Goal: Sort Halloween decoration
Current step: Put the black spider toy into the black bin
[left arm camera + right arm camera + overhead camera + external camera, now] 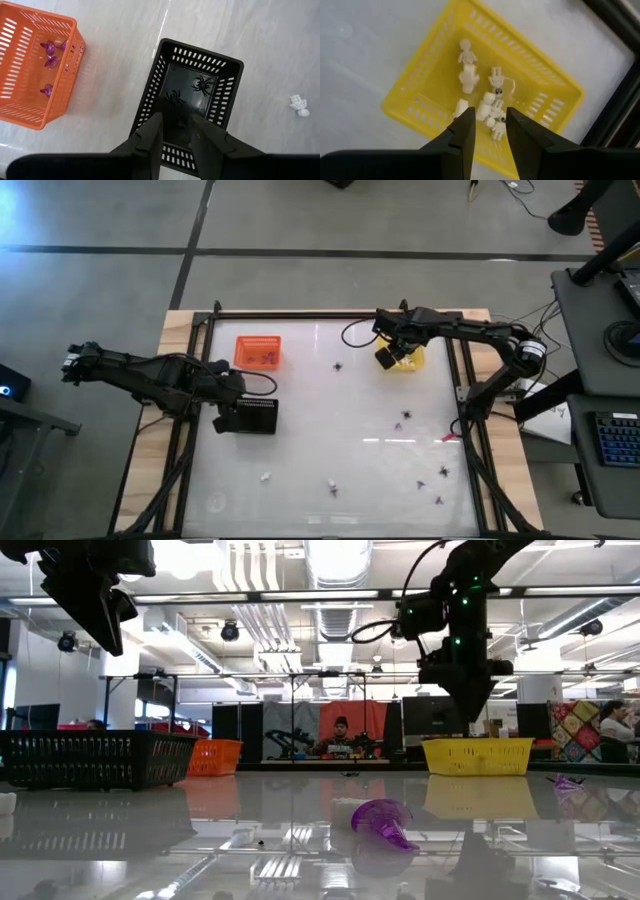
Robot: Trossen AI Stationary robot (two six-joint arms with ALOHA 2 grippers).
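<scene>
Left gripper (175,131), fingers slightly parted and empty, hangs above the black tray (227,90) holding spiders (202,84); right gripper (489,125), likewise parted, hovers above the yellow basket (415,107) of whitish trinkets (468,80). Loose decorations (440,472) dot the desk (310,410).

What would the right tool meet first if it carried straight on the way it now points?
Probably the whitish trinkets piled in the yellow basket: the right tool hangs open above them, pointing down, though depth is unclear.

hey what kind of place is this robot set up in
Probably an open lab or workshop. The low view shows exposed ceiling ducts, and a person at a bench behind the table; the high view shows a keyboard on a desk beside the rig.
</scene>
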